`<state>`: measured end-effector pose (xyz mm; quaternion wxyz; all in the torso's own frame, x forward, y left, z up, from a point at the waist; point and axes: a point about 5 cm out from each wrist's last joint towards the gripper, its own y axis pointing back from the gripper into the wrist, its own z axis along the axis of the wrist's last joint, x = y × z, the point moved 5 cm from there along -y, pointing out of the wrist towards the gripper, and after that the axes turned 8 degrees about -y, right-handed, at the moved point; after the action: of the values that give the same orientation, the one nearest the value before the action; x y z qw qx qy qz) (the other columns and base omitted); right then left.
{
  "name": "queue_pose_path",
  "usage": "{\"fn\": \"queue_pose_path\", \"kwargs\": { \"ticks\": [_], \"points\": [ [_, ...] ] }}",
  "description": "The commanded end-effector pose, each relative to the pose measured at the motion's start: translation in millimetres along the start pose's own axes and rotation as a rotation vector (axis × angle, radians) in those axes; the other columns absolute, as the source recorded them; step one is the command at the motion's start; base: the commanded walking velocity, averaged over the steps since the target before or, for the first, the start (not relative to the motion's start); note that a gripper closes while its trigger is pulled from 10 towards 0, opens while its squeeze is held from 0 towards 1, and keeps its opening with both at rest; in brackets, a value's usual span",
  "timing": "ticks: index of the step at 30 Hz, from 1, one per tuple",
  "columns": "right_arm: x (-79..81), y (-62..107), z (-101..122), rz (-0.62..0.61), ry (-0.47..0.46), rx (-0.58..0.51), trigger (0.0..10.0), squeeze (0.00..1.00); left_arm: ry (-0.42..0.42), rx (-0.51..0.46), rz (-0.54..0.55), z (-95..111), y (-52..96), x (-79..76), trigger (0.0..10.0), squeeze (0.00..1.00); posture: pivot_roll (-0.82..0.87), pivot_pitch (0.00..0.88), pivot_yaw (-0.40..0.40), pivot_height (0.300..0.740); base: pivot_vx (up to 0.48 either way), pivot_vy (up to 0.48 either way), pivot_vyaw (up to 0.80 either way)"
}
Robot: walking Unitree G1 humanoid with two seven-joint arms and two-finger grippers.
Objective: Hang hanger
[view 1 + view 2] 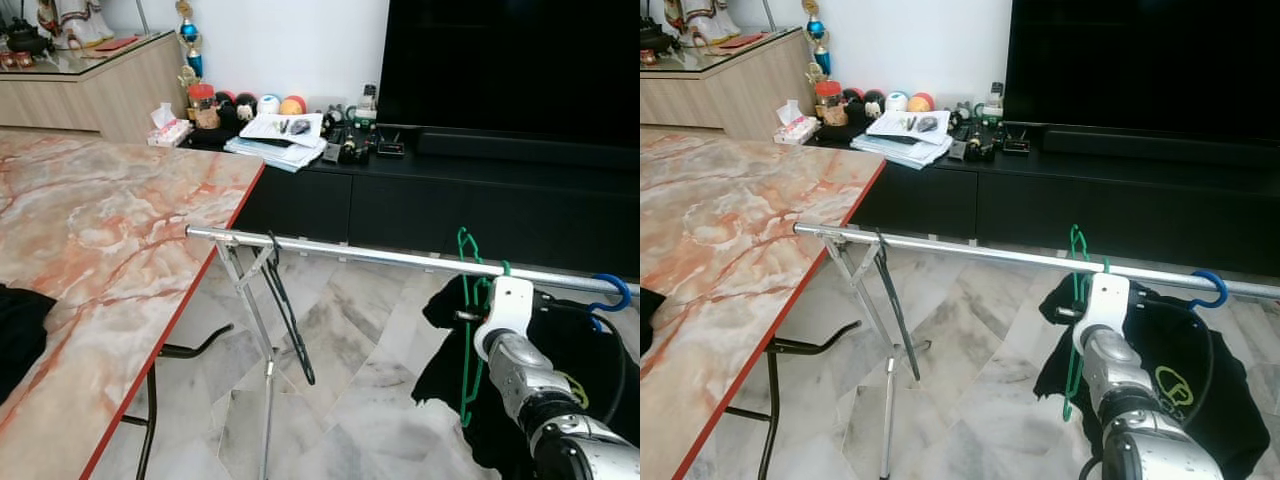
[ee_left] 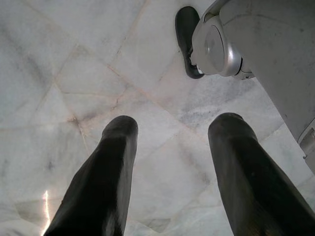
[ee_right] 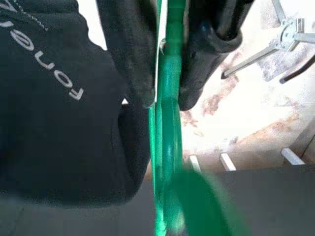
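Observation:
An empty green hanger point(image 1: 468, 330) has its hook over the silver rail point(image 1: 400, 258) of a clothes rack. My right gripper point(image 3: 165, 101) is shut on the green hanger point(image 3: 167, 123) just below its hook; the right arm point(image 1: 520, 370) reaches up to it from the lower right. A black hanger point(image 1: 290, 310) hangs empty farther left on the rail, and a blue hanger point(image 1: 612, 292) with a black garment hangs at the right. My left gripper point(image 2: 170, 147) hangs open above the marble floor.
A marble-topped table point(image 1: 110, 220) with a red edge stands on the left, a dark cloth point(image 1: 18, 335) on it. A black TV cabinet point(image 1: 450, 190) with books and balls runs behind the rail. The rack's folding legs point(image 1: 255, 340) stand on the floor.

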<state>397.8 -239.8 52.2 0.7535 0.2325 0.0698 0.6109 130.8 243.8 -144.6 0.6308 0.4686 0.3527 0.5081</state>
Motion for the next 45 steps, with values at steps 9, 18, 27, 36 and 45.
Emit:
{"fn": "queue_pose_path", "kwargs": {
  "ticks": [9, 18, 27, 36, 45],
  "points": [
    [-12.0, 3.5, -1, -0.001, 0.018, -0.056, 10.0, 1.0, -0.027, 0.021, -0.006, -3, 0.9, 1.7, 10.0, 0.0, 0.08, 0.078, 0.047, 0.74, 0.0, 0.0, 0.0],
    [-14.0, 8.7, 4, 0.038, 0.008, -0.151, 10.0, 0.98, -0.029, 0.021, -0.021, -2, 0.1, -1.6, 10.0, 0.0, 0.06, 0.076, 0.036, 0.74, 0.0, 0.0, 0.0],
    [-8.1, 30.7, 4, 0.109, 0.004, -0.352, 10.0, 0.91, -0.041, 0.021, -0.031, -1, -0.5, -4.3, 10.0, 0.0, 0.04, 0.072, 0.027, 0.74, 0.0, 0.0, 0.0],
    [-14.2, 70.7, 5, 0.13, -0.004, -0.524, 10.0, 0.43, -0.04, 0.016, -0.037, 0, -1.2, -6.7, 10.0, 0.0, 0.02, 0.064, 0.016, 0.74, 0.0, 0.0, 0.0],
    [-44.8, 103.0, -40, -0.051, -0.016, -0.456, 10.0, 0.0, -0.04, 0.012, -0.038, 1, -1.8, -8.5, 10.0, 0.0, 0.01, 0.046, 0.002, 0.74, 0.0, 0.0, 0.0]
  ]
}}
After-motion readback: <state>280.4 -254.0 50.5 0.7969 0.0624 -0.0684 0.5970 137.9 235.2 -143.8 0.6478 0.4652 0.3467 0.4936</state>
